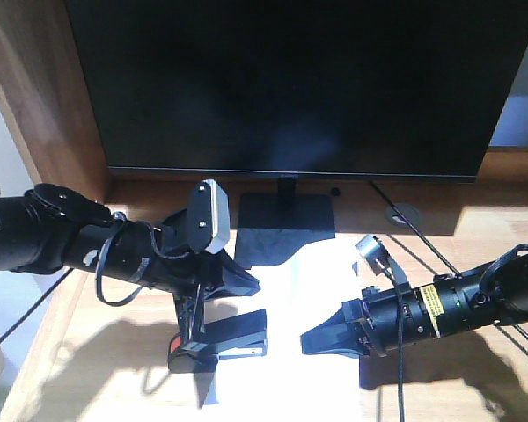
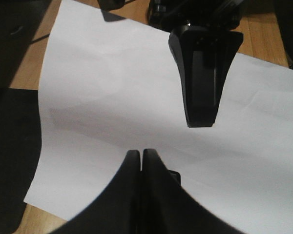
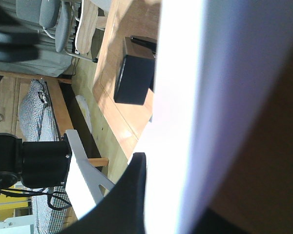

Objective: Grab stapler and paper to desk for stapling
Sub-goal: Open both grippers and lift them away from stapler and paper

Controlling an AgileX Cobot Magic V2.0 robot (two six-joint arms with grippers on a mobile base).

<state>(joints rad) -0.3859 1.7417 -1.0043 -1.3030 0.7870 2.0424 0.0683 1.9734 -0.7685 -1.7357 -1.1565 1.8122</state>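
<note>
Front view: the paper (image 1: 304, 325) is bent and partly raised off the desk (image 1: 440, 369) in front of the monitor base (image 1: 286, 214), and the stapler (image 1: 218, 343) sits on its left edge. The left gripper (image 1: 238, 280) hangs just above the stapler (can't tell its jaws here); the right gripper (image 1: 326, 338) tapers to a closed tip over the sheet.

Left wrist: fingers (image 2: 132, 168) pressed together, holding nothing.

Right wrist: mostly blurry paper.

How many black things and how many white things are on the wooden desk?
Black: 2 (flat black monitor on its base, small black stapler with orange end)
White: 1 (plain white paper sheet)
Total: 3 on the light wooden desk
</note>
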